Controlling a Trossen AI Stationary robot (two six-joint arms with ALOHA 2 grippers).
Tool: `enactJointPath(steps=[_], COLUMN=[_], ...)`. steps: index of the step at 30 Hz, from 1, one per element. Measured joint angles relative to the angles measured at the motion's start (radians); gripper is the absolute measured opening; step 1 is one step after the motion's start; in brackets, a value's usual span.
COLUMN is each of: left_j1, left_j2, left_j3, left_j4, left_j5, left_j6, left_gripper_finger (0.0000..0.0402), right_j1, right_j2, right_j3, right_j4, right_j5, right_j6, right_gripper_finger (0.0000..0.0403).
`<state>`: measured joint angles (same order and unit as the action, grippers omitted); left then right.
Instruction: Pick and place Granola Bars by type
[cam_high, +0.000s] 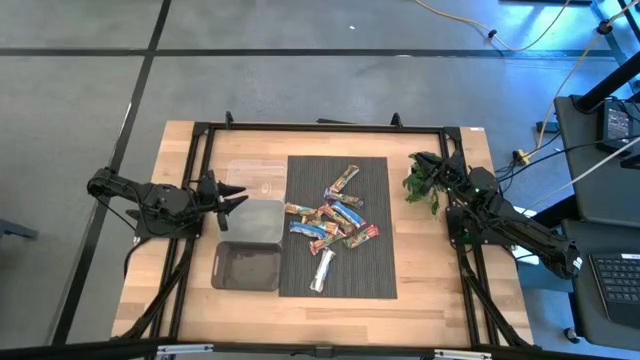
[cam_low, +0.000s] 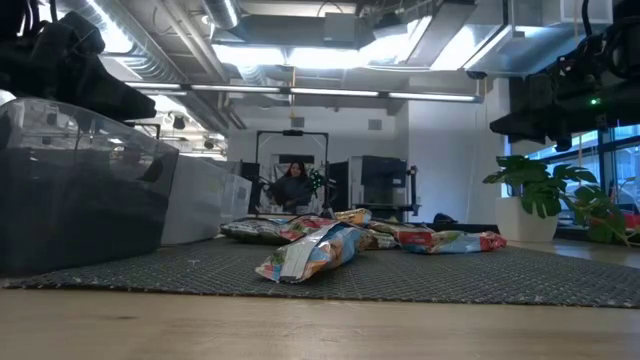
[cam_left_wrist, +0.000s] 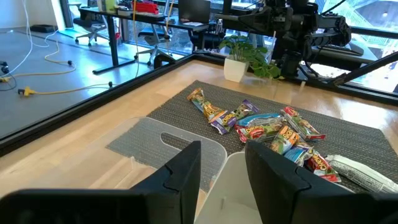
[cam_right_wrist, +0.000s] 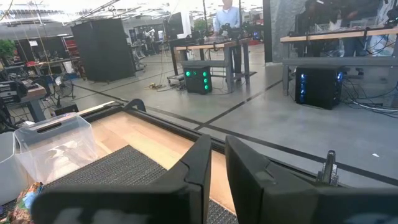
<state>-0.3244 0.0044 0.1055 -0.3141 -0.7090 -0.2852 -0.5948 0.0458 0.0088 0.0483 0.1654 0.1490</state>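
Note:
Several granola bars (cam_high: 335, 215) in blue, red-orange and brown-yellow wrappers lie in a loose pile on the middle of the dark mat (cam_high: 375, 275); they also show in the left wrist view (cam_left_wrist: 273, 127). One silver bar (cam_high: 322, 270) lies apart, nearer the front edge. My left gripper (cam_high: 238, 197) hovers at the table's left, over the bins, pointing at the pile; its fingers (cam_left_wrist: 222, 155) are open with nothing between them. My right gripper (cam_high: 450, 178) hangs at the table's right, beside the plant, nearly shut and holding nothing (cam_right_wrist: 216, 152).
Three bins stand in a row left of the mat: a clear one (cam_high: 255, 178) at the far end, a pale grey one (cam_high: 252, 222), and a dark one (cam_high: 247, 267) nearest the front. A green potted plant stands to the right of the mat. A black frame (cam_high: 320, 127) rims the table.

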Motion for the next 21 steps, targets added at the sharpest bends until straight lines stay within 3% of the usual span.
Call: enactJointPath(steps=[9,21], left_j1=[0.000,0.000], left_j2=[0.000,0.000], left_j3=[0.000,0.000], left_j4=[0.000,0.000], left_j5=[-0.008,-0.006], left_j6=[0.131,0.115], left_gripper_finger=[0.0120,0.0120], right_j1=[0.000,0.000], right_j2=[0.000,0.000], right_j3=[0.000,0.000], right_j4=[0.000,0.000], right_j5=[0.000,0.000], right_j6=[0.000,0.000], right_gripper_finger=[0.0052,0.0052])
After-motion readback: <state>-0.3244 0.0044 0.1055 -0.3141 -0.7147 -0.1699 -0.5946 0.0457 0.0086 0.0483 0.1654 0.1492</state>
